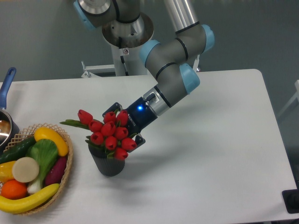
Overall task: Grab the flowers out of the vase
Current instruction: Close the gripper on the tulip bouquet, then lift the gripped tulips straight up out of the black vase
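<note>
The flowers (110, 131), a bunch of red tulip buds with green leaves, stand in the small dark grey vase (108, 164) left of the table's middle. My gripper (125, 124) comes in from the upper right and is pushed into the right side of the bunch, just above the vase rim. One finger (115, 107) shows above the buds and the other below them at the right. The fingertips are hidden behind the buds, so I cannot see whether they grip the stems.
A wicker basket (68, 161) of fruit and vegetables sits close to the vase on its left, at the table's left edge. A pot with a blue handle (6, 84) stands further back on the left. The arm's base (126, 42) rises behind the table.
</note>
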Controlling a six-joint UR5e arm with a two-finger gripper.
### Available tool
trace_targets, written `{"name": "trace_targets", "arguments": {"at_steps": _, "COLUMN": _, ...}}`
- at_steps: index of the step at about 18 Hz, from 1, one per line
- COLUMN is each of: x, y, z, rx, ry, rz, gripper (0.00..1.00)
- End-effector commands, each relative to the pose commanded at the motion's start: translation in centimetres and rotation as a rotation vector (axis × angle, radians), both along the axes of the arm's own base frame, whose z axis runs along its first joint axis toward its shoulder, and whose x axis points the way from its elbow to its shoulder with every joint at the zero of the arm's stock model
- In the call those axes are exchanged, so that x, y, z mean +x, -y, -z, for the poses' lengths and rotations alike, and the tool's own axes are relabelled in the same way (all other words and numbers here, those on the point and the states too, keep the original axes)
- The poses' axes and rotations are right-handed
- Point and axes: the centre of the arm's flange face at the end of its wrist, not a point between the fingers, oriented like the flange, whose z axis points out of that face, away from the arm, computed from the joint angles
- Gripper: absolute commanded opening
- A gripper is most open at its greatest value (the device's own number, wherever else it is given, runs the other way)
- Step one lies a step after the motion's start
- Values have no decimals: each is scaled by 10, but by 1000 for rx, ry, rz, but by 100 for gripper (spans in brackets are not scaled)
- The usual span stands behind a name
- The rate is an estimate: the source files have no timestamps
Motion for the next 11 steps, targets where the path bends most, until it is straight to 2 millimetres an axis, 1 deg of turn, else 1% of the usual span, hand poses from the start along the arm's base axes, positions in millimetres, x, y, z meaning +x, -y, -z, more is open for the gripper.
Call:
{"name": "trace_targets", "arguments": {"at_steps": 4, "x": -3, "y": 2, "z": -5, "rx": -17, "ry": 27, "rz": -22, "gripper": 40}}
{"name": "trace_targets", "arguments": {"at_steps": 6, "x": -2, "y": 1, "z": -4, "rx": -23, "ry": 37, "rz": -25, "gripper": 37}}
{"name": "trace_targets", "arguments": {"at_steps": 9, "x": -3, "y": 2, "z": -9, "rx": -29, "ry": 46, "rz": -35, "gripper": 37}}
{"name": "trace_targets", "arguments": {"at_steps": 11, "x": 0, "y": 3, "z": -26, "rx": -32, "ry": 53, "rz": -49, "gripper": 38}}
